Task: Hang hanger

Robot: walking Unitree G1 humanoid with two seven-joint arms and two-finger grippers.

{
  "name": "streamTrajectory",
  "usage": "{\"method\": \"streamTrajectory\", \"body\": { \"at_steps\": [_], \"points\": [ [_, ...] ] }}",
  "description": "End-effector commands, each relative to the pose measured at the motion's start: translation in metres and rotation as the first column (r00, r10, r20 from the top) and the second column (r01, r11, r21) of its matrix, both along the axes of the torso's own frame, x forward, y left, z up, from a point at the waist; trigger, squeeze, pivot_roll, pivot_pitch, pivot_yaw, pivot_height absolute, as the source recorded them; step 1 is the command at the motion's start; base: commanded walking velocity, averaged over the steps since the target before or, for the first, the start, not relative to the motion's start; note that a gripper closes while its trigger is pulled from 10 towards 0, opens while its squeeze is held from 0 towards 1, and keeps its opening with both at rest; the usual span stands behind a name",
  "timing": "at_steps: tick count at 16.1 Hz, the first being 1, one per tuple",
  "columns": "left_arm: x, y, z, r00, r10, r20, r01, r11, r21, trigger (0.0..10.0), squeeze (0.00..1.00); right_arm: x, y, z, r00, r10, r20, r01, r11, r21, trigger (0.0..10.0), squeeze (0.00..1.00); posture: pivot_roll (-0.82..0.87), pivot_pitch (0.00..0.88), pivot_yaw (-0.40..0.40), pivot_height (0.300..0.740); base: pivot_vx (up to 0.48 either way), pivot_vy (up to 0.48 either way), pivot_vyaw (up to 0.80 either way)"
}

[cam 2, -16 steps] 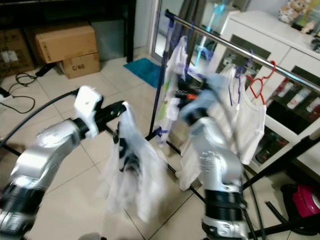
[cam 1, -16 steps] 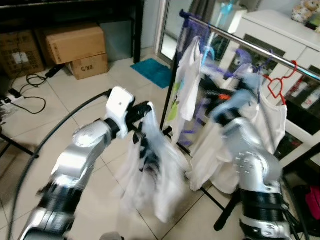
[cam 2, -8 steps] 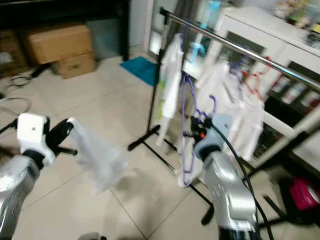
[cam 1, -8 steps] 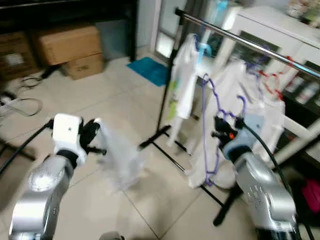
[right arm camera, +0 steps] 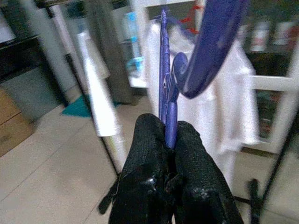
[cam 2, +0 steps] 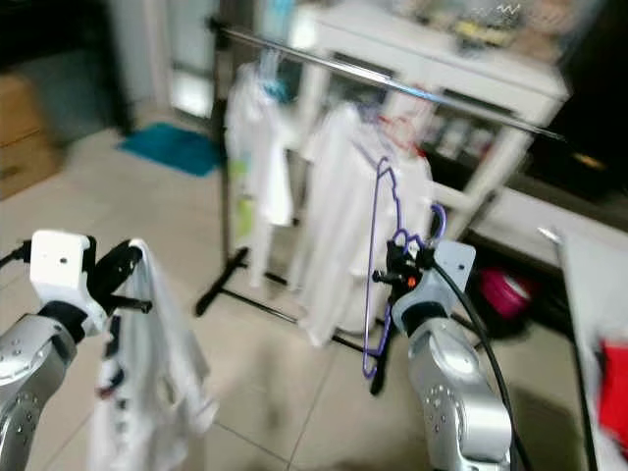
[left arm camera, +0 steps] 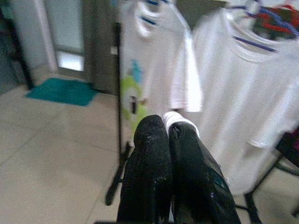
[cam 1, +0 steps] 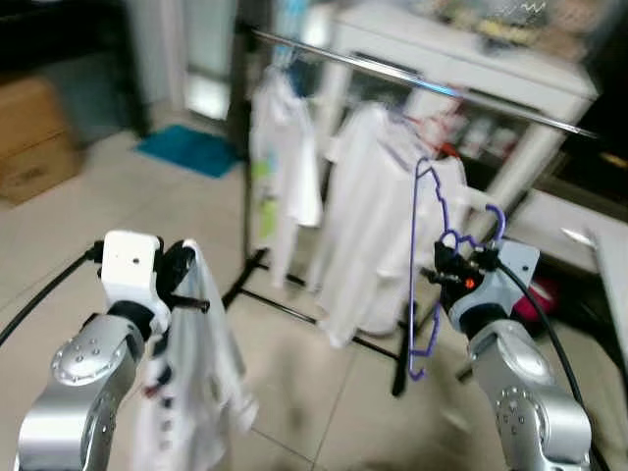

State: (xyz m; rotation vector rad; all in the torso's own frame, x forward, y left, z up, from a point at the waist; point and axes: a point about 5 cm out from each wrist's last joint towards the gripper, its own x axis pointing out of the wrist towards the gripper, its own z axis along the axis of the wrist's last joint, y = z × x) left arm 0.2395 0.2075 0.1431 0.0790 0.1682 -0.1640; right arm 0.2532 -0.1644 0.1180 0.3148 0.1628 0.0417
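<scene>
Thin purple hanger, bare, pinched in the right gripper; left gripper clamps a white shirt.

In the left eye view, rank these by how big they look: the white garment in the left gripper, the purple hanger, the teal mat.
1. White garment held by the left gripper; it is closest to the camera, which inflates it.
2. Purple hanger held by the right gripper: tall but thin.
3. Teal mat, far off on the floor, so its true size is unsure.
</scene>
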Motion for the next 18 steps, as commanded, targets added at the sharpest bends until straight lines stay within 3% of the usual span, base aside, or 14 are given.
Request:
{"method": "streamTrajectory", "body": {
  "at_steps": [1, 4, 11, 14, 18],
  "points": [
    [0.000, -0.009, 0.003, 0.999, -0.037, 0.010, 0.037, 0.999, -0.002, 10.0, 0.00, -0.002, -0.004, -0.002, 1.000, -0.020, -0.014, 0.020, 1.000, -0.001, 10.0, 0.00, 0.03, 0.000, -0.104, 0.740, 0.000, 0.000, -0.80],
    [0.001, -0.016, 0.003, 0.996, -0.087, 0.009, 0.087, 0.996, 0.000, 10.0, 0.00, -0.006, -0.001, -0.007, 0.999, -0.020, -0.037, 0.020, 1.000, 0.007, 10.0, 0.00, 0.03, 0.000, -0.100, 0.740, 0.000, 0.000, -0.80],
    [0.000, -0.022, 0.001, 0.994, -0.105, -0.004, 0.105, 0.994, -0.007, 10.0, 0.00, -0.007, -0.001, -0.006, 0.999, -0.015, -0.040, 0.011, 0.996, -0.090, 10.0, 0.00, 0.02, 0.004, -0.106, 0.740, 0.000, 0.000, -0.80],
    [0.005, -0.024, 0.005, 0.995, -0.099, 0.023, 0.099, 0.995, -0.022, 10.0, 0.00, 0.002, 0.002, 0.005, 1.000, 0.024, 0.008, -0.023, 0.988, -0.154, 10.0, 0.00, 0.01, 0.000, -0.117, 0.740, 0.000, 0.000, -0.80],
    [0.000, -0.026, 0.003, 0.995, -0.099, 0.012, 0.100, 0.995, -0.027, 10.0, 0.00, 0.007, 0.005, 0.018, 0.998, 0.064, 0.023, -0.060, 0.986, -0.153, 10.0, 0.00, 0.03, 0.000, -0.134, 0.740, 0.000, 0.000, -0.80]
  ]
}}
